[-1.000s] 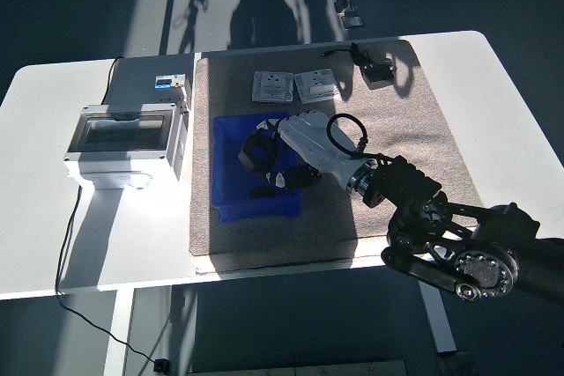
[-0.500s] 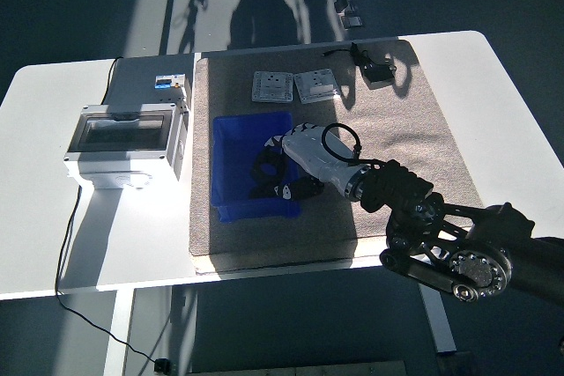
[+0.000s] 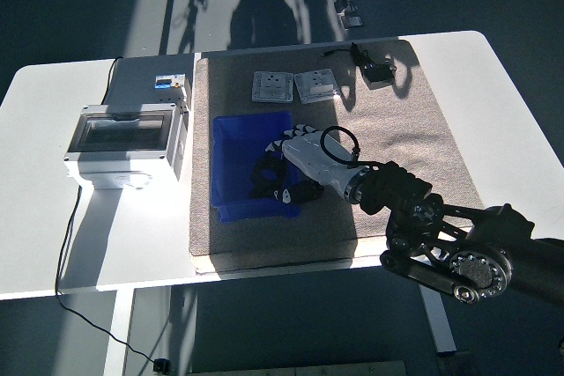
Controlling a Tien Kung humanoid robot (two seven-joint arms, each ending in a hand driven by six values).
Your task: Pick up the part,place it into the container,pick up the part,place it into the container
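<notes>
Right hand (image 3: 295, 160) has shifted slightly left and down over last second, now settled over right half of blue container (image 3: 231, 156), frame centre. Judged: release step in progress. Dark part (image 3: 264, 171) sits inside container under fingers; fingers curled downward, grip or release cannot be told. Forearm enters from lower right, wrist angled up-left. Left arm out of view.

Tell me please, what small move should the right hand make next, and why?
Probably open the fingers and let go. The right hand is low over the blue bin, with a dark part seemingly in its fingers inside the walls. Whether the part touches the floor is unclear. Two plates wait beyond.
</notes>
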